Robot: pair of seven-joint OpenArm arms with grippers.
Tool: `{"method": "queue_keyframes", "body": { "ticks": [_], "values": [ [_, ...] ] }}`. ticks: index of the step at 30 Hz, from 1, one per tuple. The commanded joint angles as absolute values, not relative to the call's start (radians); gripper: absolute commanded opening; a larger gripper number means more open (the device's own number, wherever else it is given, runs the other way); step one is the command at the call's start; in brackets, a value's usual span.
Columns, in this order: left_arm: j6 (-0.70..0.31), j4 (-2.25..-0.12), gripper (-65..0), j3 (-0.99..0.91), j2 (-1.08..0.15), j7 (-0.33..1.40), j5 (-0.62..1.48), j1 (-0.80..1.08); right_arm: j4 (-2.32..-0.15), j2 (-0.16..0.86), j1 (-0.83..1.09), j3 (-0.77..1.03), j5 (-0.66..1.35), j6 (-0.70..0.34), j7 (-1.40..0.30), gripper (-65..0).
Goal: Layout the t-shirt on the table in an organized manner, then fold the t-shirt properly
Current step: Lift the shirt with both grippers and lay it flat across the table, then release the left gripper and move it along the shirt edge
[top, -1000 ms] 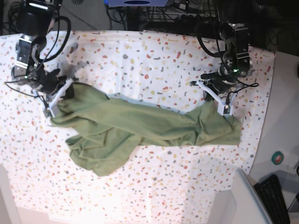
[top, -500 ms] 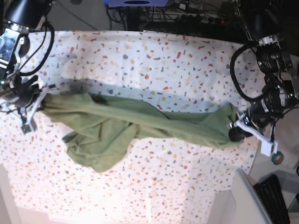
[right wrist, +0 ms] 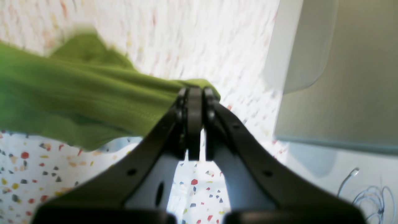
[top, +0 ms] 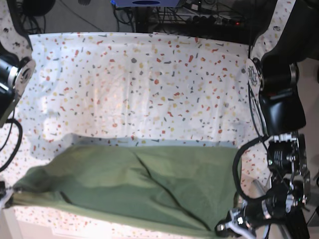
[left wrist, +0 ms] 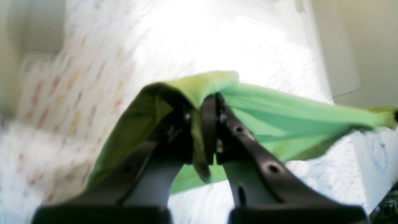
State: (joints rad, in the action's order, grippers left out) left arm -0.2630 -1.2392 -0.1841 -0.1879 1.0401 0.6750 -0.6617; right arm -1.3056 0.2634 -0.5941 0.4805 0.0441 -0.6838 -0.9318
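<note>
Both arms had lifted the t-shirt [top: 134, 189] up off the middle of the counter [top: 149, 89], and the bunched cloth had opened into a wide flat band. It was held up in the air over almost the whole near side, from the near left corner to the near right corner. The far half of the counter was bare, with lots of room. The left end effector [left wrist: 203, 124] was pressed together, pinching a fold of the shirt's edge. The right end effector [right wrist: 194, 102] was pinching the other end. Both wrist views were blurry.
</note>
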Motion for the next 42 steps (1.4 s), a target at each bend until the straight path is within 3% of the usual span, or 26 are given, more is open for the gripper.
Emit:
{"method": "queue_keyframes", "body": {
  "ticks": [1, 8, 12, 17, 21, 27, 33, 42],
  "values": [
    [-0.266, -1.233, -65.0, -0.163, -0.194, 0.993, 0.69, -0.746, -1.303, 0.292, -0.668, 0.483, 0.045, -0.679, -0.883, -65.0],
    [-0.266, -1.164, -65.0, -0.127, -0.136, 0.957, 0.696, -1.003, -1.282, 0.383, -0.918, 0.481, 0.045, -0.679, -0.872, -65.0],
    [-0.266, -1.213, -65.0, -0.157, -0.116, 0.978, 0.697, -1.01, -1.32, 0.43, -0.974, 0.49, 0.045, -0.68, -0.972, -65.0],
    [-0.266, -1.353, -65.0, -0.156, -0.116, 1.0, 0.697, -0.796, -1.524, 0.414, -0.745, 0.493, 0.048, -0.682, -1.04, -65.0],
    [-0.266, -1.386, -65.0, -0.156, -0.117, 0.992, 0.693, -0.536, -1.598, 0.318, -0.469, 0.516, 0.048, -0.682, -1.027, -65.0],
    [-0.266, -1.299, -65.0, -0.145, -0.124, 0.852, 0.69, -0.249, -1.471, 0.183, -0.188, 0.579, 0.048, -0.682, -0.799, -65.0],
    [-0.266, -1.225, -65.0, -0.147, -0.14, 0.773, 0.691, -0.093, -1.325, 0.177, -0.047, 0.585, 0.048, -0.68, -0.694, -65.0],
    [-0.266, -1.227, -65.0, -0.157, -0.147, 0.766, 0.694, -0.01, -1.374, 0.147, 0.081, 0.585, 0.05, -0.682, -0.67, -65.0]
  ]
}}
